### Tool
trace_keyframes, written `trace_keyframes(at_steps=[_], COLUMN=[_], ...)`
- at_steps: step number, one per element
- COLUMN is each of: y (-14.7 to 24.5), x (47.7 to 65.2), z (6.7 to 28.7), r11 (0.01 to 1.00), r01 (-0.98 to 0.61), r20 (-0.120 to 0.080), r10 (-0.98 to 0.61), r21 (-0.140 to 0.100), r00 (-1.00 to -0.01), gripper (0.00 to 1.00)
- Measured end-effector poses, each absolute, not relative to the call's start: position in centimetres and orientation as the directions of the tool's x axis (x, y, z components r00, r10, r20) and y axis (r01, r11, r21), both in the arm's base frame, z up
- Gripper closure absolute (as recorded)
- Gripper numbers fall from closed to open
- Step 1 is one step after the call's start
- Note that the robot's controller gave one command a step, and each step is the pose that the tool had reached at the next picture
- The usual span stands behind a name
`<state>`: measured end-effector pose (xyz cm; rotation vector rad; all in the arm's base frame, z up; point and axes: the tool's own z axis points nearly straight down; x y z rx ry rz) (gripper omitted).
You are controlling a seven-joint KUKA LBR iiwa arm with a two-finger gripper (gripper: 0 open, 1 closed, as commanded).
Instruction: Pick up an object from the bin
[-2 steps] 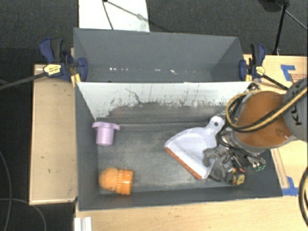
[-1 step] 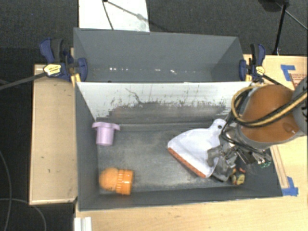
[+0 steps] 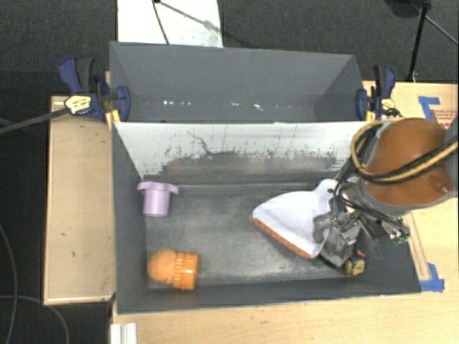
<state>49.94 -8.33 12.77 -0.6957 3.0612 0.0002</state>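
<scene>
My gripper (image 3: 336, 244) is low at the right end of the bin, against the right edge of a white flat thing with an orange-brown lower edge (image 3: 290, 218). Its body hides the fingertips, so what lies between them is unclear. A lilac plastic cup-like piece (image 3: 156, 198) stands at the left side of the bin floor. An orange rounded piece with a ribbed cap (image 3: 173, 268) lies at the front left corner.
The arm with its orange-brown cover and cables comes in over the bin's right wall. The bin's back wall slopes up steeply behind the things.
</scene>
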Motion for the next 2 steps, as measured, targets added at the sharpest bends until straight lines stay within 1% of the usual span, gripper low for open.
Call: trace_keyframes(at_steps=[1, 2], y=[-8.5, -8.4], x=[49.3, 49.1], z=[9.7, 11.8], r11=[0.817, 0.777], r01=[-0.577, -0.629], r20=[-0.006, 0.004], r10=[-0.577, -0.629], r21=[-0.004, 0.008], r00=[-0.817, -0.777], gripper=[1.00, 1.00])
